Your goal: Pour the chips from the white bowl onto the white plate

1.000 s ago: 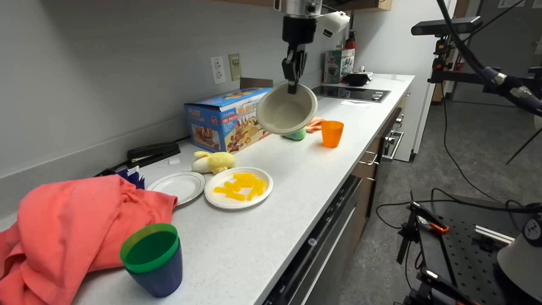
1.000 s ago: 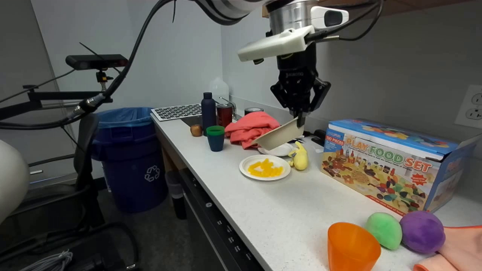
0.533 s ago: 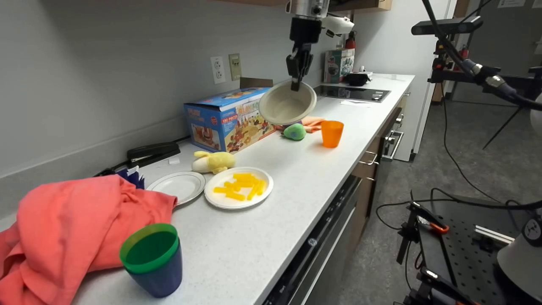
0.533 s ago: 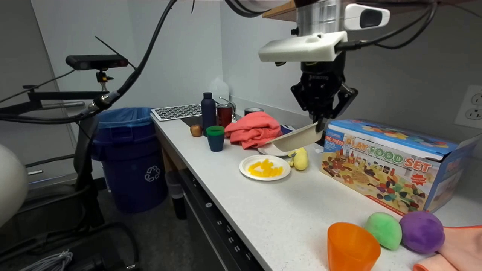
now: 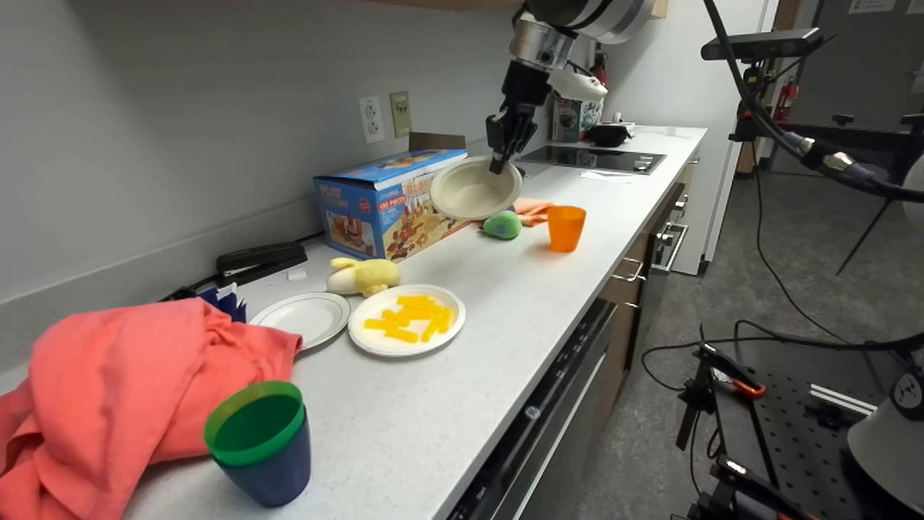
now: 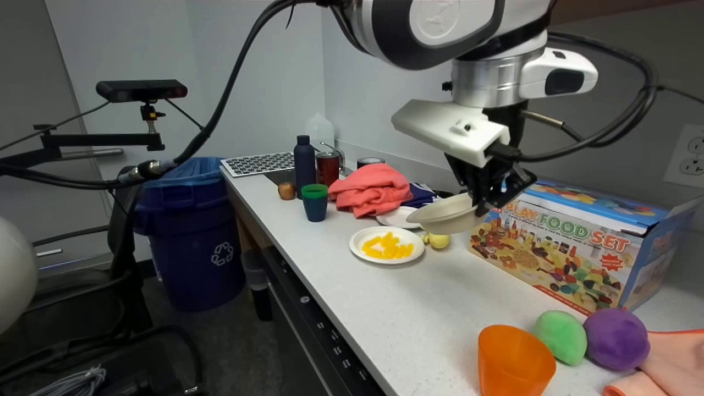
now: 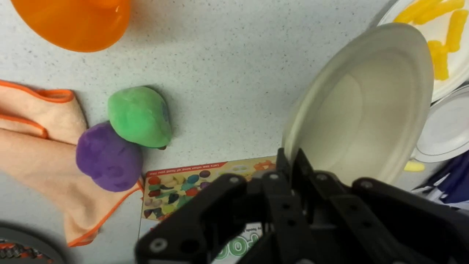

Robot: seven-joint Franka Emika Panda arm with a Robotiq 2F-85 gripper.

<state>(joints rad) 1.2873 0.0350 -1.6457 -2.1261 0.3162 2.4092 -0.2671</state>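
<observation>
"chips (image 5: 417,312): where, and what shape?"

"on my feeds, stubby yellow sticks, lying together on the white plate (image 6: 360,245), which is round, flat and low-rimmed."

"your gripper (image 7: 292,159)?"

"it pinches the rim of the white bowl (image 7: 362,110), which i hold tilted above the speckled counter (image 7: 220,80). the bowl's inside looks smooth, matte and cream-grey."

"anything hard to make out?"

"in the wrist view the bowl covers part of the plate, and the frame edge crops it further. the orange cup (image 7: 73,22) is cropped there too. in an exterior view the bowl hides much of the yellow lump (image 6: 439,242). that dark curved thing (image 7: 33,242) in the wrist view's lower corner, i can't identify."
</observation>
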